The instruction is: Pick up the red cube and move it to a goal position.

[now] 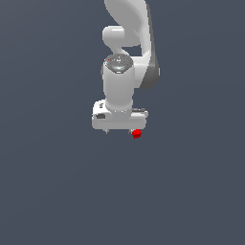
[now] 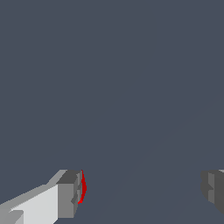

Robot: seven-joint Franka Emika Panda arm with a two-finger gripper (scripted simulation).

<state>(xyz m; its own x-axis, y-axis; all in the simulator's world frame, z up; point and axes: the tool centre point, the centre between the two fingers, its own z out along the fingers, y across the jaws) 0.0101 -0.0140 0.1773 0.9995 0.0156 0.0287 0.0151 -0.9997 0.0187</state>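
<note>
My tool (image 1: 120, 130) hangs spread wide over the grey tabletop (image 1: 52, 191), pinching nothing; the red cube (image 1: 136, 134) lies well below, mostly hidden behind one fingertip (image 2: 70, 192), the other well apart.

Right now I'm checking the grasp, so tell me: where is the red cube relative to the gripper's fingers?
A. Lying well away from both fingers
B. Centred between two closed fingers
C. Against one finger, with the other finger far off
A: in the wrist view the cube shows as a red sliver from behind one finger, lying well below it, while the other finger stands far apart, so the gripper is open.
</note>
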